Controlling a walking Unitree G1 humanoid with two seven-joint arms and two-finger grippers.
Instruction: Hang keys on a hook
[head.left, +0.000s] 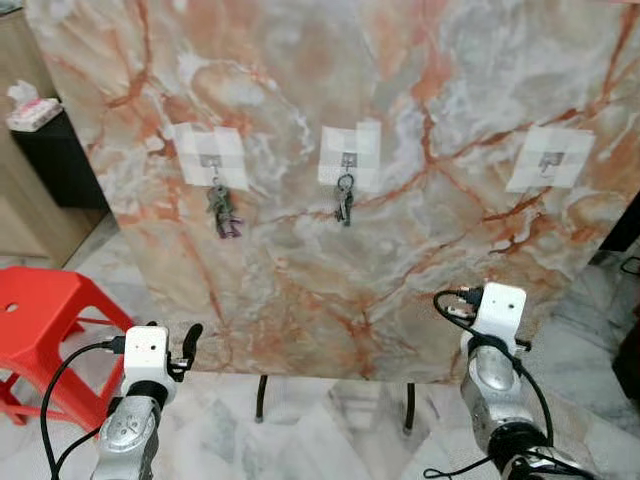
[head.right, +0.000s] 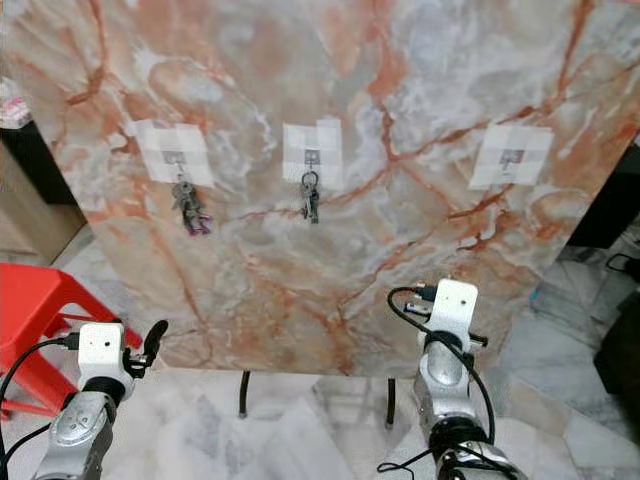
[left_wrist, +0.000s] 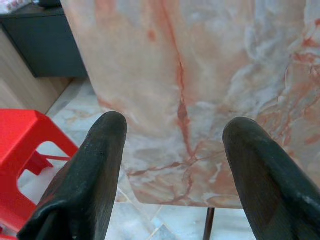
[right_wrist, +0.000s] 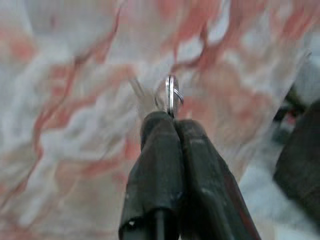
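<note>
We have the right end effector (right_wrist: 172, 117) clenched on a key ring (right_wrist: 171, 95), pinched by its thin metal edge, low before the marble board (head.left: 400, 270); the left end effector (left_wrist: 175, 150) hangs released. The ring looks light, stiff and slippery, so we judge the rim pinch best, loop kept free for the bare right hook (head.left: 551, 160). No writing is readable anywhere.

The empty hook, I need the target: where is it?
The empty hook is on the marble board's right side, above the right gripper, which is pinching a key ring.
</note>
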